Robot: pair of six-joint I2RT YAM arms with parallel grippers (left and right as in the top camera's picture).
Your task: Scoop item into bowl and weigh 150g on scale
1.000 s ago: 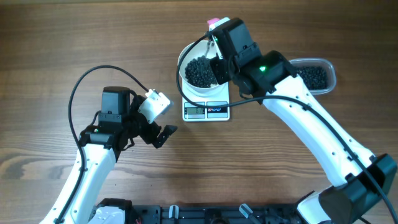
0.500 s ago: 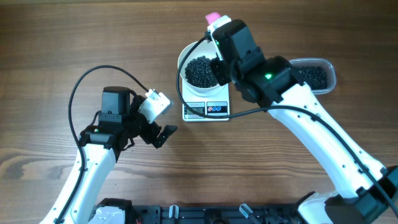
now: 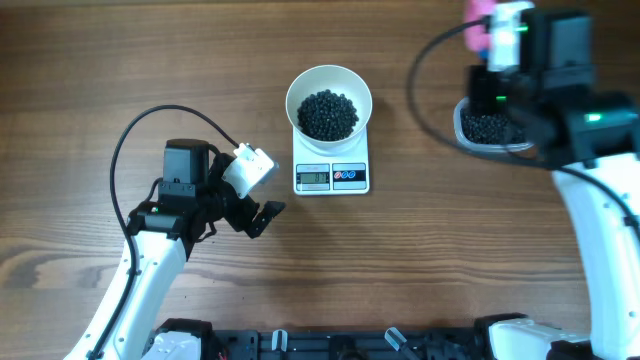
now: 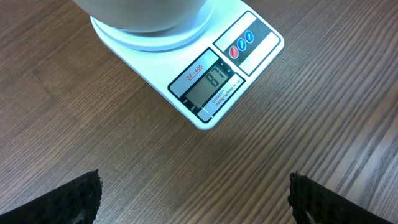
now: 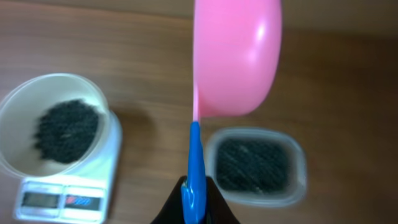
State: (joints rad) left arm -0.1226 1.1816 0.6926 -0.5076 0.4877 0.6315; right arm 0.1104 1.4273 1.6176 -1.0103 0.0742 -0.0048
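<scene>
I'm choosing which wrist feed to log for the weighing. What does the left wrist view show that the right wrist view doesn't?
Left wrist only: legible digits on the display of the scale, its red and blue buttons close up, and the open left gripper. Right wrist only: the pink scoop, blue handle clamped in the shut right gripper; the clear container of dark pieces; the item inside the bowl. Both: scale, white bowl on it, wooden table.

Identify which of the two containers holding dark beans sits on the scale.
The round white bowl: it rests on the scale, while the clear rectangular tub stands on the table.
</scene>
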